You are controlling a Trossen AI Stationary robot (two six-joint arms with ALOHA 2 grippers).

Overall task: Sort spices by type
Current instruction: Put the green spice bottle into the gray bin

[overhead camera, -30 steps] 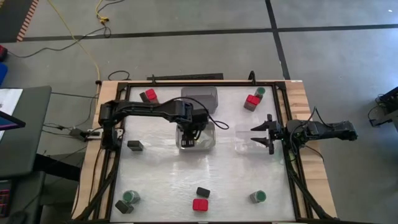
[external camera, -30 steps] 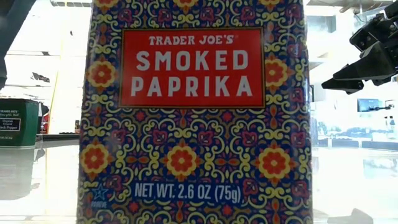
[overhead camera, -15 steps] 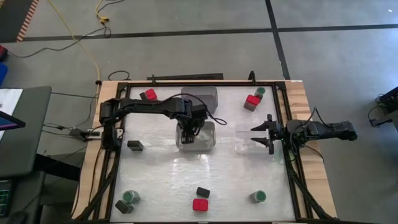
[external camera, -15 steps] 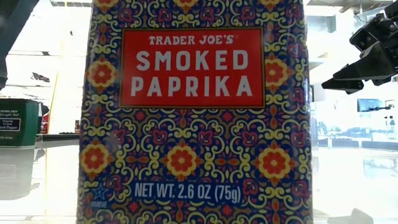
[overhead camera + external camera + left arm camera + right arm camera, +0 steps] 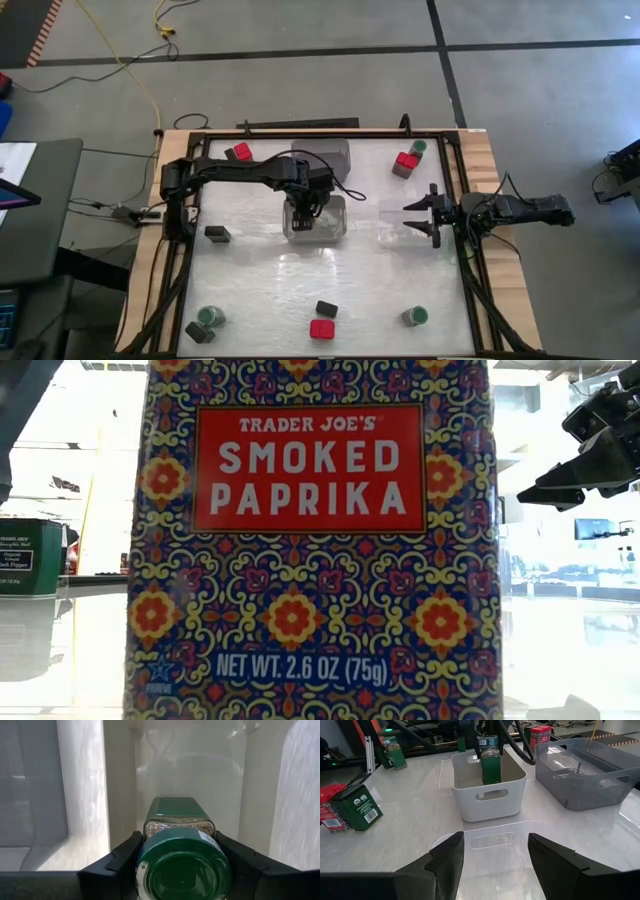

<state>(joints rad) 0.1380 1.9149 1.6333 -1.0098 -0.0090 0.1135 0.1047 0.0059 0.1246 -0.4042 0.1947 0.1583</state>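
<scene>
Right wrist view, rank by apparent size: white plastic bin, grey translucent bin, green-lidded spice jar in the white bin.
1. grey translucent bin, cut by the picture's edge
2. white plastic bin, close behind
3. green-lidded spice jar, clearly smallest

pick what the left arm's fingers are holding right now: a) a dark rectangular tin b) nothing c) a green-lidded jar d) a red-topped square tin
c: the left wrist view shows the green-lidded jar clamped between the left gripper's fingers, and the right wrist view shows the jar hanging inside the white bin.
</scene>
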